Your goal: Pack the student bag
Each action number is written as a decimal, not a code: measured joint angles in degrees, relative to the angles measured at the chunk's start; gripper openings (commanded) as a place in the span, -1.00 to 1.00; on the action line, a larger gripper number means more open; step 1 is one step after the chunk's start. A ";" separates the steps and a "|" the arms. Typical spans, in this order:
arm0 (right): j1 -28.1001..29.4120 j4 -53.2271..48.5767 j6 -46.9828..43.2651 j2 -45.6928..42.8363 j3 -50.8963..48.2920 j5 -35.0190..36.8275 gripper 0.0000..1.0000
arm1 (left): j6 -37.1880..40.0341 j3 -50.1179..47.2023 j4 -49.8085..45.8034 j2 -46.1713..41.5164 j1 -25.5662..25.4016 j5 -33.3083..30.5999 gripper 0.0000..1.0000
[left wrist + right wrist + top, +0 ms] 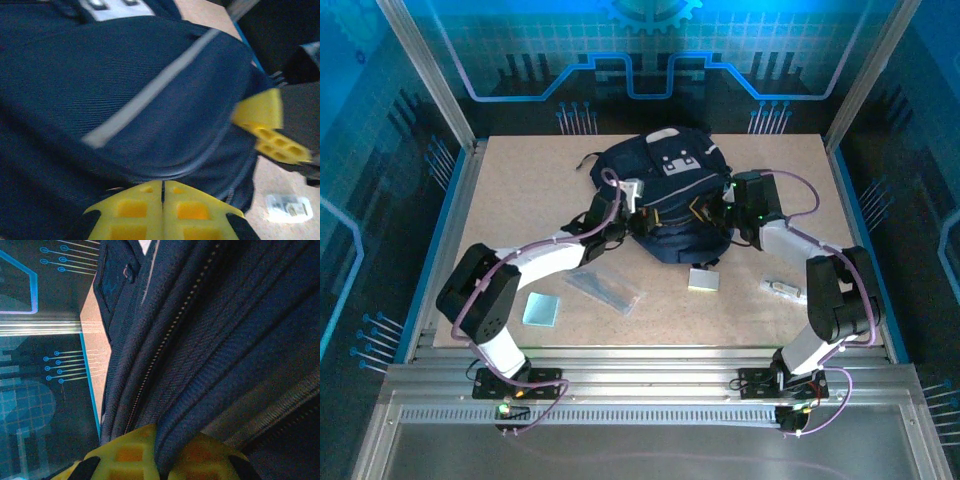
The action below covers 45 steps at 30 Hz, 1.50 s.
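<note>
The student bag (660, 190), dark navy with a light grey patch, lies at the back middle of the table. My left gripper (638, 222) sits at its near left edge. In the left wrist view its yellow fingers (145, 210) are pressed together, with the tips of the left gripper (163, 184) against a piped seam of the bag (125, 90). I cannot tell whether fabric is pinched there. My right gripper (708, 212) is at the bag's near right side. In the right wrist view the right gripper (167, 435) is shut on a thick fold of the bag (210, 360), beside a zip line (170, 340).
On the table in front of the bag lie a light blue card (541, 309), a clear plastic pouch (606, 288), a small pale block (703, 278) and a small white item (782, 289). The table's blue edge (91, 385) runs close beside the bag.
</note>
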 measured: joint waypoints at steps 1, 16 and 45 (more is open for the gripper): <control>-0.17 -0.48 -0.44 0.00 0.35 -0.24 -1.00 | -0.26 -1.09 0.31 -0.57 0.90 -0.85 -1.00; -0.46 -6.60 -5.66 0.00 5.68 -3.50 -1.00 | 6.01 -0.87 10.71 5.49 9.88 -9.60 -1.00; -0.70 -29.24 -22.71 9.57 30.69 -10.86 -1.00 | 38.03 15.58 -24.59 -0.81 -5.46 -2.78 0.90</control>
